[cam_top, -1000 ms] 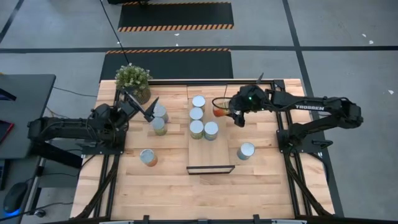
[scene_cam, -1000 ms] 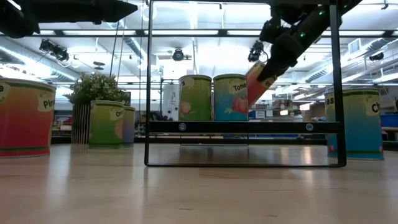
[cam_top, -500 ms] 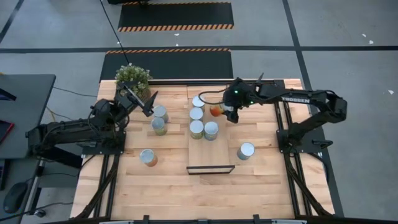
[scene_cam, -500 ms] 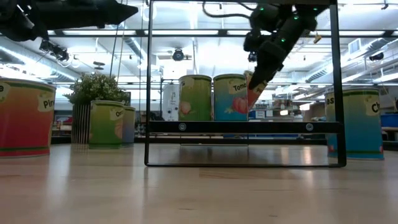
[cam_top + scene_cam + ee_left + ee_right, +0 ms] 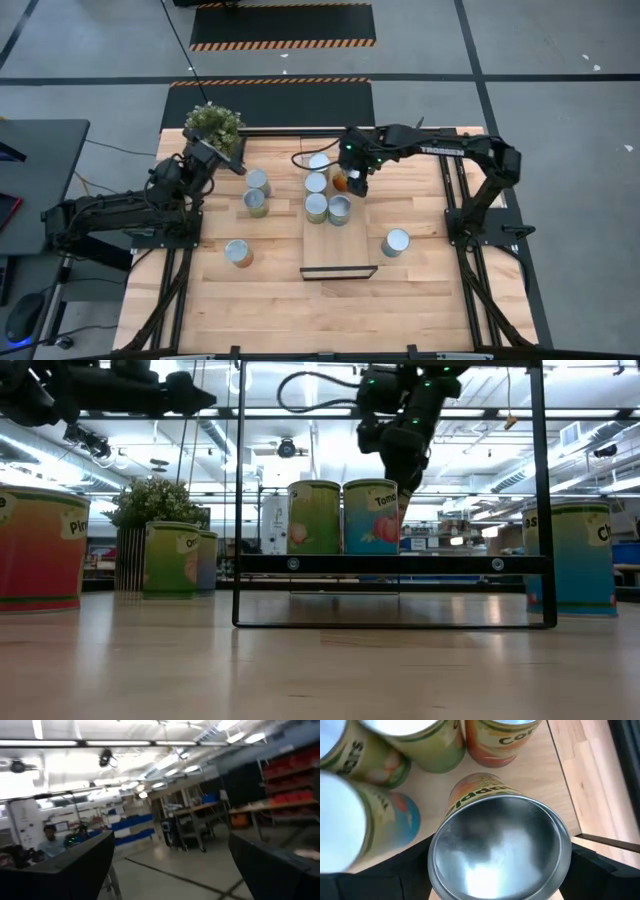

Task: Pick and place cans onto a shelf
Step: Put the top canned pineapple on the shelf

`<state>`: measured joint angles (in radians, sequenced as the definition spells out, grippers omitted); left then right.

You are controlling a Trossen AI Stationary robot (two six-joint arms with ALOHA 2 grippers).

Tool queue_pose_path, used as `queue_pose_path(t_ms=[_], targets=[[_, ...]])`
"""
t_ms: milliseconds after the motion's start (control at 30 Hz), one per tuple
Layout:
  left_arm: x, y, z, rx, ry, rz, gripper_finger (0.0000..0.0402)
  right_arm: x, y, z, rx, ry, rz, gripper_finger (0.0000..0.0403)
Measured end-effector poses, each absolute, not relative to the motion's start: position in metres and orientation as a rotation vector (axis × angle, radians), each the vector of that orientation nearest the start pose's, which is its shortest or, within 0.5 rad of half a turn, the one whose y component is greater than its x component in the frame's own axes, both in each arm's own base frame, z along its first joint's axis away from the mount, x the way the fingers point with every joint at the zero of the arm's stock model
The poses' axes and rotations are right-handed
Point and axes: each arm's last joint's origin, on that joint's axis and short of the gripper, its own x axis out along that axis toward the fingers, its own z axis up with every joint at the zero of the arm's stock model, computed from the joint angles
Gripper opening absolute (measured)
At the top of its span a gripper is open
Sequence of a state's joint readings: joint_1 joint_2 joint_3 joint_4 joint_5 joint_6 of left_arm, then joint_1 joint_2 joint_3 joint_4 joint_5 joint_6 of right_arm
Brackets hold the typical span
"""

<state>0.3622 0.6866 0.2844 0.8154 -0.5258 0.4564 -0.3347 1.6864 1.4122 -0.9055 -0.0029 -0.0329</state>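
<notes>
Overhead, table-level views share shelf (image 5: 339,235); right wrist close-up.

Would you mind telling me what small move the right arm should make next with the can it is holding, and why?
Probably lower it straight down and upright. The right gripper holds an orange can above the shelf, beside four cans already standing there, and it has not yet been set down. The left gripper moves, open, near the plant.

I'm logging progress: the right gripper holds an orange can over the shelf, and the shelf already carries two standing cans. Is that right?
Not quite: the shelf already carries four standing cans, as the high view shows. The rest holds: the right gripper grips an orange can above the shelf.
</notes>
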Motion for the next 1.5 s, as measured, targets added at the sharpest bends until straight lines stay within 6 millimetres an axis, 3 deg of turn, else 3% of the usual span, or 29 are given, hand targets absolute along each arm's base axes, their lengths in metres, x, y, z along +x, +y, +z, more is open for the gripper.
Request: queue_pose_path(t_ms=[300, 733, 1133, 1367, 1500], targets=[[0.142, 0.064, 0.251, 0.371, -0.056, 0.856, 0.0396, 0.338, -0.118, 0.267, 0.281, 1.24, -0.339, 0.0343], [0.149, 0.045, 0.246, 0.291, -0.071, 0.519, 0.0396, 0.34, -0.109, 0.269, 0.294, 1.242, -0.308, 0.0343], [0.153, 0.037, 0.239, 0.265, -0.028, 0.433, 0.0396, 0.337, -0.108, 0.271, 0.349, 1.264, -0.343, 0.0343], [0.153, 0.033, 0.239, 0.253, -0.029, 0.412, 0.0396, 0.337, -0.108, 0.297, 0.232, 1.261, -0.277, 0.0343], [0.153, 0.034, 0.239, 0.315, -0.006, 0.464, 0.0396, 0.34, -0.103, 0.298, 0.045, 1.276, -0.179, 0.0343]])
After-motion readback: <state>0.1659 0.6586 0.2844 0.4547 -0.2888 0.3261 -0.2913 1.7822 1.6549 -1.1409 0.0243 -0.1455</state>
